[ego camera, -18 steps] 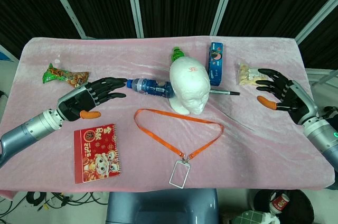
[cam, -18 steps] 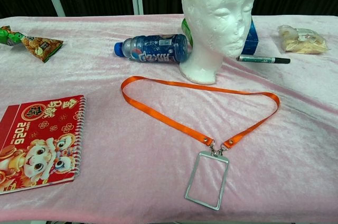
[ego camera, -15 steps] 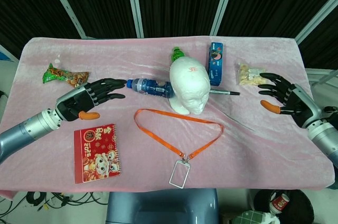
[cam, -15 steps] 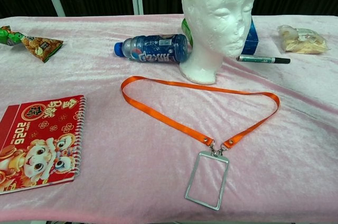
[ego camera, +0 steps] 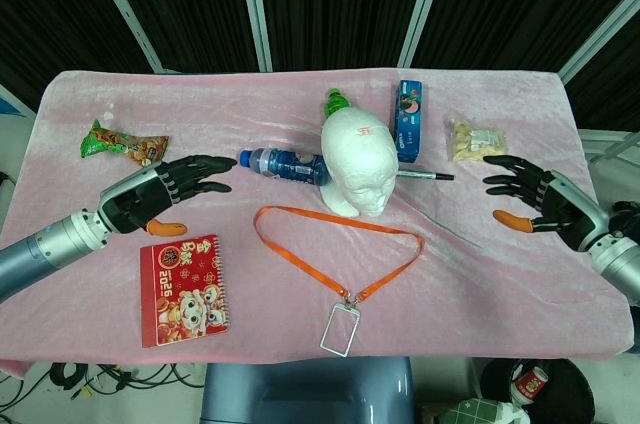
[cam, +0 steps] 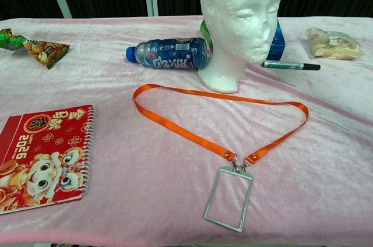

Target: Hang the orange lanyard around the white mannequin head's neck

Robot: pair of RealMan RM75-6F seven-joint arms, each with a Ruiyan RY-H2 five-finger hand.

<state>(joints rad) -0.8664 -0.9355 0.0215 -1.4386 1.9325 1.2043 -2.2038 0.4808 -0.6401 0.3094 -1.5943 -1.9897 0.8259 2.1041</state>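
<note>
Pink table cloth (ego camera: 300, 94) covers the work surface. White mannequin head (ego camera: 357, 162) stands upright near centre, neck bare. Orange lanyard (ego camera: 335, 236) lies flat in an open loop just near of the head, its clear badge holder (ego camera: 340, 329) at the near end. Left hand (ego camera: 160, 200) hovers left of the head, fingers apart, holding nothing. Right hand (ego camera: 540, 204) at the right, fingers spread, empty. Red notebook (ego camera: 184, 289) near left; blue bottle (ego camera: 285, 164) on its side beside the head; black marker (ego camera: 425, 175) to the right.
</note>
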